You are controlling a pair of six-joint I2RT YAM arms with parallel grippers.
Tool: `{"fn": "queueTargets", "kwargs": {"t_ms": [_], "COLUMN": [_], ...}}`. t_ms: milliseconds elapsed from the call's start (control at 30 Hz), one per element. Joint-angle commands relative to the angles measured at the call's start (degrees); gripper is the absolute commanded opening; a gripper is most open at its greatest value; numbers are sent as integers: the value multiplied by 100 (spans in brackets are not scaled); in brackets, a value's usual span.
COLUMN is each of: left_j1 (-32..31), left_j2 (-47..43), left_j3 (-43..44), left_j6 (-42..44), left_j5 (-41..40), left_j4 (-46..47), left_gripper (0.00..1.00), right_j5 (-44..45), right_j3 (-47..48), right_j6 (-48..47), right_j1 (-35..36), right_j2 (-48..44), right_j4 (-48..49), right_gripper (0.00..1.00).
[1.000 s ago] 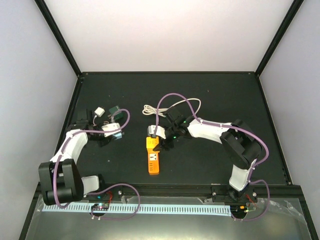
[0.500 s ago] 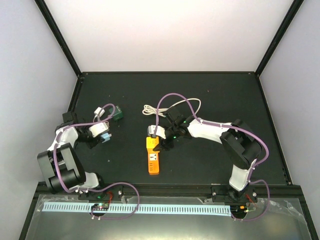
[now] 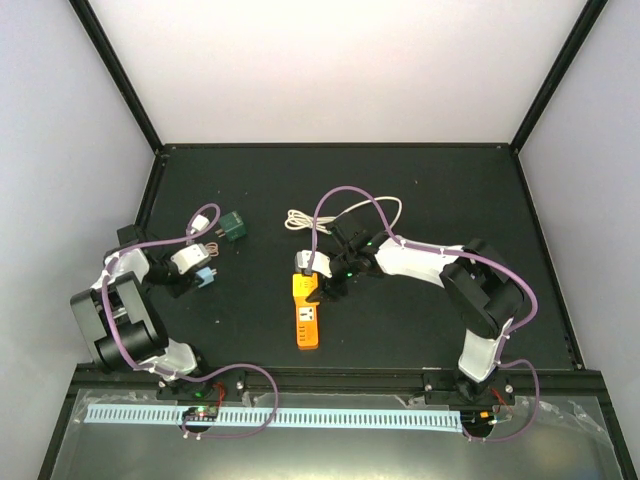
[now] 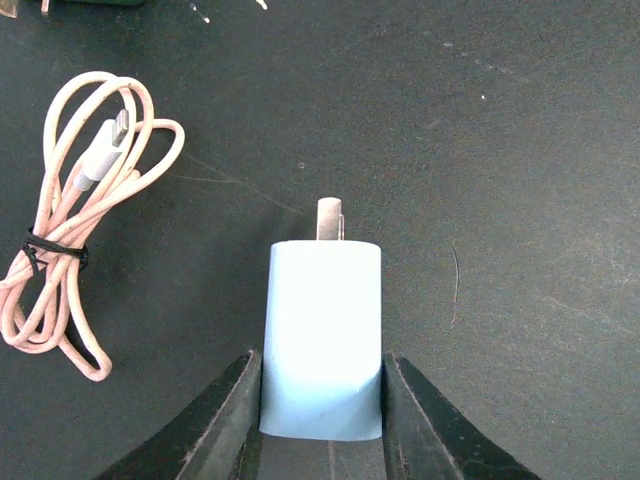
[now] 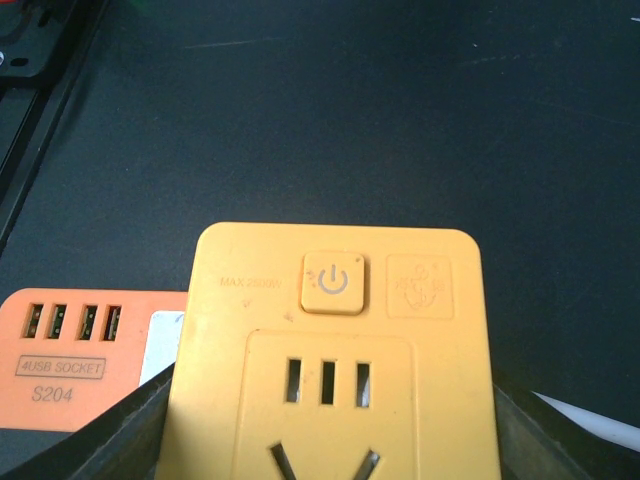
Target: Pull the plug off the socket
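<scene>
We find L hand clamped on pale plug, prong pointing away, at worktop left, well apart from socket. R hand clamped across orange socket nr worktop centre. Coiled cord lies nr plug, not touching.

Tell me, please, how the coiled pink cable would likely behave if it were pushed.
The cable looks thin and floppy, so its loops would probably bend rather than push cleanly. The black tie bunches the strands, so it would likely drag as one bundle. It seems light and may slide easily on the table.
</scene>
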Motion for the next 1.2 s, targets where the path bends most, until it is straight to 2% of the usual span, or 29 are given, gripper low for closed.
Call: {"fn": "queueTargets", "kwargs": {"t_ms": [0, 100, 233, 400, 500, 633, 833, 1100, 1167], "left_j1": [33, 37, 32, 26, 2, -68, -450, -1254, -1531], "left_j2": [2, -20, -80, -331, -666, -1068, -1402, -1770, -1817], "left_j3": [141, 145, 137, 154, 137, 80, 126, 211, 211], "left_j6": [169, 181, 215, 341, 399, 539, 299, -196, -364], "left_j5": [248, 264, 303, 454, 609, 983, 980, 837, 759], "left_j4": [-71, -99, -154, -417, -553, -692, -839, -881, -831], "left_gripper": [39, 50, 64, 87, 98, 99, 99, 99, 99], "right_j5": [233, 231, 230, 212, 187, 128, 74, -88, -144], "right_j3": [-114, -121, -124, -104, -106, -93, -38, 75, 91], "right_j6": [156, 170, 181, 197, 215, 233, 248, 471, 508], "right_j1": [-11, -13, -10, -9, -6, -9, -10, -12, -11], "right_j2": [168, 148, 129, 99, 81, 59, -18, -314, -384], "right_j4": [-708, -685, -675, -657, -636, -631, -650, -536, -511], "right_gripper": [16, 21, 21, 22, 32, 44, 57, 82, 92]}}
